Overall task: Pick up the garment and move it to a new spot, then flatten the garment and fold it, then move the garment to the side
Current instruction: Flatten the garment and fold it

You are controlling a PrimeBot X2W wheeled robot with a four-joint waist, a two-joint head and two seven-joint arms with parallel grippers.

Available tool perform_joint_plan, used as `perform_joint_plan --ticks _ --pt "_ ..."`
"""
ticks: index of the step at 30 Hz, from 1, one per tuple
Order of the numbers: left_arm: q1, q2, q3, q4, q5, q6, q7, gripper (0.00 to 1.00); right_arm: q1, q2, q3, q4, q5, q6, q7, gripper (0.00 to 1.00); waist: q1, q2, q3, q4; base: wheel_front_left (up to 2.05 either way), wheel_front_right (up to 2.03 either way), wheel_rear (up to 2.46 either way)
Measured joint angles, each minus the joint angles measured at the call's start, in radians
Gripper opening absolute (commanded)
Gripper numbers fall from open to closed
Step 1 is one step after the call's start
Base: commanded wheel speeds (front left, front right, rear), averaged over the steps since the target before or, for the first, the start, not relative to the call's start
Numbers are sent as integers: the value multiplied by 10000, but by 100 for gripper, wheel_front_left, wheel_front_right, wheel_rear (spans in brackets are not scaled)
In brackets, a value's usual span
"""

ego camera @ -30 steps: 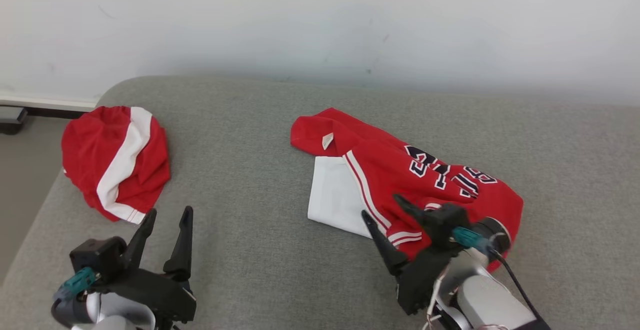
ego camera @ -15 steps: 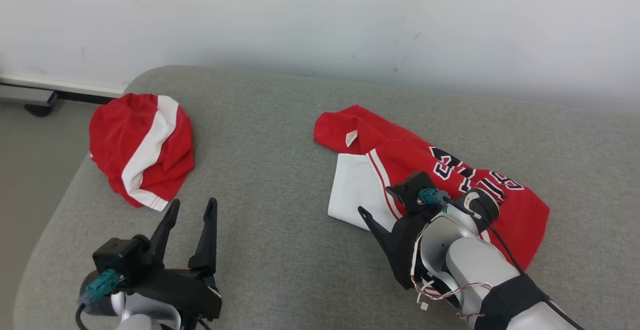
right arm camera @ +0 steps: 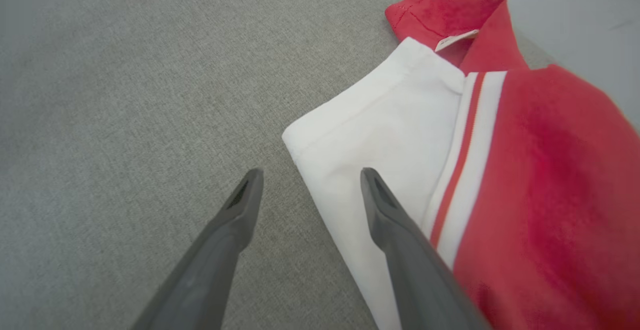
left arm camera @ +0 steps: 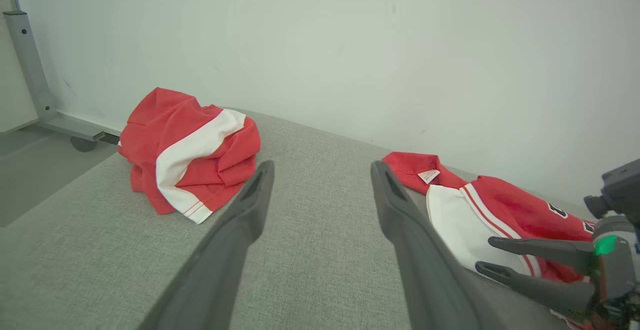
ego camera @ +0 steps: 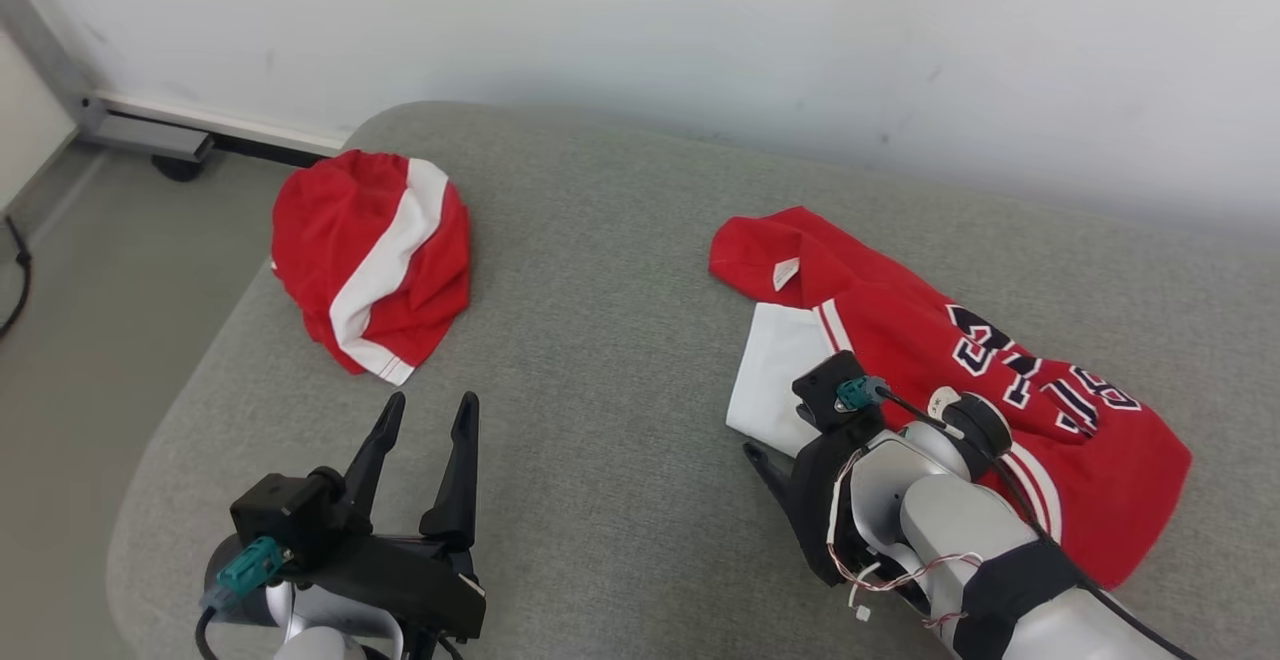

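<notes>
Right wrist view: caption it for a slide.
Open right gripper at the white edge of the red jersey on a grey cushion.

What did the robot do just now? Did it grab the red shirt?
Not yet. The right end effector turned and dipped toward the white edge of the red jersey, jaws open, holding nothing. The head camera swung too, so everything slid across its view. The jersey and the other red garment stayed put; the open left end effector shifted a little.

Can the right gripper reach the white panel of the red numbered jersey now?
Probably yes: the open right gripper hangs at the white panel of the red numbered jersey; nothing lies between on the grey fabric cushion.
</notes>
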Motion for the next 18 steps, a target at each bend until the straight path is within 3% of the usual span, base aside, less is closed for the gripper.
perform_joint_plan --ticks 8,9,10,11,18 --pt "5 -96 71 -2 157 0 0 100 -476 21 428 911 -102 15 117 100 0 0 128 468 0 0 0" --pt "7 -94 98 0 190 0 0 100 -529 21 470 972 -109 15 111 42 1 0 138 497 0 0 0" --pt "11 -96 113 0 190 0 0 100 -563 21 489 1009 -109 17 100 26 0 0 142 515 0 0 0" --pt "20 -94 144 0 190 0 0 100 -590 25 508 1049 -109 31 63 0 1 0 141 520 0 0 0" --pt "291 8 477 -6 207 0 0 100 -748 33 230 838 136 88 -1041 0 0 0 21 173 0 0 0"
